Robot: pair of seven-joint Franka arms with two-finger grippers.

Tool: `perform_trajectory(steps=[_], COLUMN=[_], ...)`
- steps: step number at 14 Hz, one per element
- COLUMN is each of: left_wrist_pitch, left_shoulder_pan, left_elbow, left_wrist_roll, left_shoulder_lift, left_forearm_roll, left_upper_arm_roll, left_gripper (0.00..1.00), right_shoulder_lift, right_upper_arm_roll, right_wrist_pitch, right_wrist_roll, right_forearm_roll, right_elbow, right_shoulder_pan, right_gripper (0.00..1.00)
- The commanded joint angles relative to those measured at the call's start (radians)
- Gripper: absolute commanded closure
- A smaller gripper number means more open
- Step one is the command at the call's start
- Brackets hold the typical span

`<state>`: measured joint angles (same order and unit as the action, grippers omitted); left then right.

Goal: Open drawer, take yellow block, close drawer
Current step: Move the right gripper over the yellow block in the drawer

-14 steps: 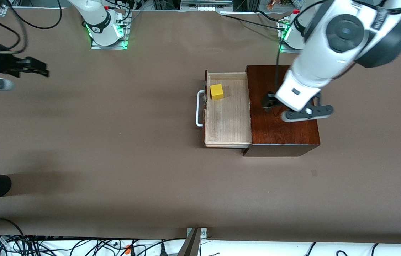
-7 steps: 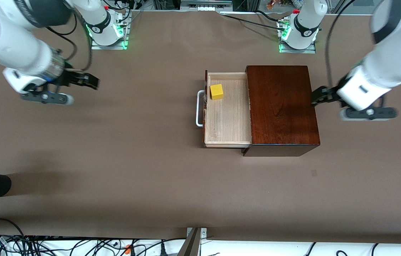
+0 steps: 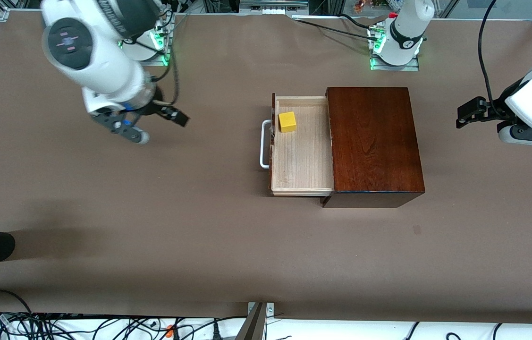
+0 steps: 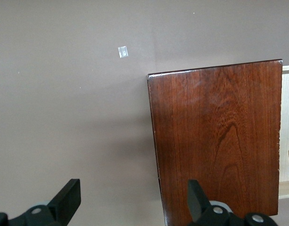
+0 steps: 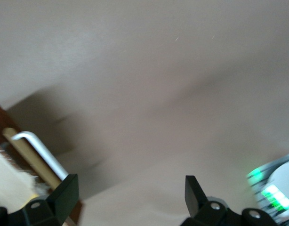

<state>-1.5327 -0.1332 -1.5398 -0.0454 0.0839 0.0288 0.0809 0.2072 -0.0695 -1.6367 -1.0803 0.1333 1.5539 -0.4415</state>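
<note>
- The counter (image 3: 199, 212) is a wide brown sheet, and the dark wooden box (image 3: 374, 141) sits on it toward the left arm's end.
- The drawer (image 3: 301, 160) is pulled well out of the box toward the right arm's end, white handle (image 3: 264, 144) leading. First step looks done to me.
- Inside the tray, just one thing: the yellow block (image 3: 287, 122), sitting in the corner by the drawer front, on the side farther from the front camera.
- The right tool (image 3: 159, 120) hangs over bare counter, well apart from the drawer, fingers spread wide and holding nothing.
- The left tool (image 3: 476, 113) waits over the counter past the box's end, also wide open and empty.
- Risk, as I see it: the block hugs the drawer front, so a finger coming down could catch that front or the side wall and miss the grasp.
- Another worry: a bump on the handle could shove the tray shut, or shift the whole box.
- A poor pinch might tip the cube out of the fingers.
</note>
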Motion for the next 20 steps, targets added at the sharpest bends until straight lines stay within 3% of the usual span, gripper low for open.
perform_trajectory(steps=[1, 7, 14, 20], left_wrist_pitch=[-0.041, -0.037, -0.024, -0.014], left_shoulder_pan=[0.009, 0.027, 0.027, 0.026], left_elbow=[-0.056, -0.049, -0.043, -0.042], left_wrist_roll=[-0.022, -0.016, -0.017, -0.011], left_shoulder_lift=[-0.033, -0.032, -0.039, -0.042], left_forearm_roll=[0.005, 0.007, -0.016, -0.026], left_upper_arm_roll=[-0.027, -0.053, -0.055, -0.055], left_gripper=[0.00, 0.00, 0.00, 0.00], right_shoulder_lift=[0.086, 0.191, 0.437, 0.537], right_upper_arm_roll=[0.010, 0.010, 0.017, 0.019], right_wrist_pitch=[-0.029, -0.225, -0.273, -0.330], right_wrist_roll=[-0.262, -0.790, -1.072, -1.135], right_forearm_roll=[0.022, 0.016, -0.110, -0.181], right_elbow=[-0.116, -0.153, -0.363, -0.379], right_shoulder_pan=[-0.090, -0.281, -0.442, -0.477], right_gripper=[0.00, 0.00, 0.00, 0.00])
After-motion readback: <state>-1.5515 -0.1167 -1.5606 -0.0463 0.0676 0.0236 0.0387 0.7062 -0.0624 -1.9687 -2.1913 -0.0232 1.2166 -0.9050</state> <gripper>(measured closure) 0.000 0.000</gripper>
